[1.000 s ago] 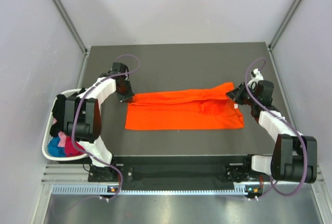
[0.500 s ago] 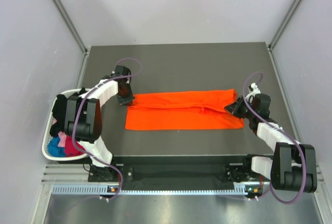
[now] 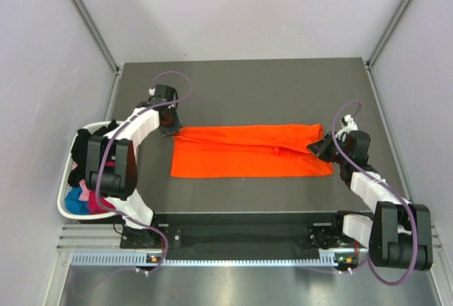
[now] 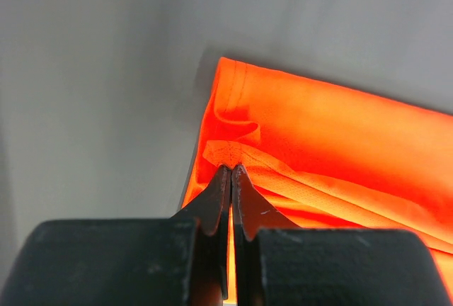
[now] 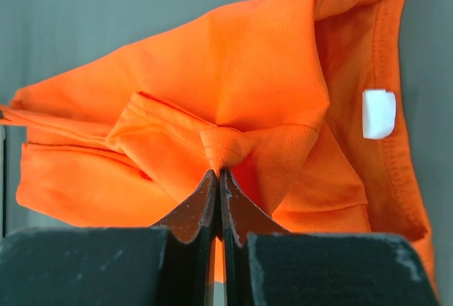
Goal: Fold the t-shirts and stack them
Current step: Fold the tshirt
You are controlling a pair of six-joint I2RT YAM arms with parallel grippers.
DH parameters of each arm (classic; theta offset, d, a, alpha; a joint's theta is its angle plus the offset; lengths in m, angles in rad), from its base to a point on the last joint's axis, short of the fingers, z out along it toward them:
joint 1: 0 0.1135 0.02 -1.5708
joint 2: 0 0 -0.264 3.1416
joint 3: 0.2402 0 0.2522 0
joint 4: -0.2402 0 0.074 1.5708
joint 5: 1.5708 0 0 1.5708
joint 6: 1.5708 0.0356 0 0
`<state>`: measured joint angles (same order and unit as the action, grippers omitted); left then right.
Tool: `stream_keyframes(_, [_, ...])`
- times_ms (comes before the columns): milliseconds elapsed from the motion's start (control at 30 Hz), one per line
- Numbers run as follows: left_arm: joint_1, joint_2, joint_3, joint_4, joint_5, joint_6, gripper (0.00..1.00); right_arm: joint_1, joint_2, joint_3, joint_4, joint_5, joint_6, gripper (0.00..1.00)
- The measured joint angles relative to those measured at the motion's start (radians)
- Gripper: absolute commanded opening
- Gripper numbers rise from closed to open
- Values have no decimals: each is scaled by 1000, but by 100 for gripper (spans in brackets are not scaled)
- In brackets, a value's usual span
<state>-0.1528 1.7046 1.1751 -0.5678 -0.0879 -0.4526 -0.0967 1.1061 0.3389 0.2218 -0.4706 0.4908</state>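
Note:
An orange t-shirt (image 3: 248, 154) lies folded into a long band across the middle of the dark table. My left gripper (image 3: 172, 130) is at its far left corner, shut on a pinch of the orange cloth (image 4: 233, 154); the left wrist view shows the tips (image 4: 231, 168) closed on a fold. At the shirt's right end, my right gripper (image 3: 320, 147) is shut on a small peak of fabric (image 5: 226, 146), tips (image 5: 217, 173) pressed together. A white neck label (image 5: 379, 113) shows to the right of that pinch.
A white basket (image 3: 62, 207) hangs off the table's left edge, holding black (image 3: 83, 146), magenta (image 3: 95, 200) and blue (image 3: 74, 198) t-shirts. Grey walls close in on three sides. The arm bases and a rail run along the near edge.
My right gripper has come nearer and lower, bringing the shirt's raised right corner down into a flatter band. The left gripper shifted slightly, still holding its corner.

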Motion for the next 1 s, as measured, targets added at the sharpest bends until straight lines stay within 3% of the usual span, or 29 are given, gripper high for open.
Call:
stream_keyframes(167, [0,-42,-34,23,-11,-19,0,0,-3,-5,-21,0,-1,0])
stream_keyframes(200, [0,-47,-51,21,-12,-23,7,0,-8,-5,-36,1,-2,1])
stream_keyframes(300, [0,-47,-80,-1,-25,-32,34,0,-27,-4,-96,5,-8,16])
stream_keyframes(367, [-1,-47,-79,-31,-39,-39,40,0,-41,1,-149,15,-12,29])
stream_keyframes(433, [-2,-47,-68,-57,-55,-43,40,0,-52,20,-226,32,-17,34])
stream_keyframes(667, [-54,-62,25,-105,-56,-19,34,1,-104,141,-436,75,-8,33])
stream_keyframes(833, [-75,-52,38,-100,-7,-20,34,11,-98,205,-452,84,6,33])
stream_keyframes(1000, [-71,25,38,-99,-12,-26,28,36,32,256,-447,87,5,32])
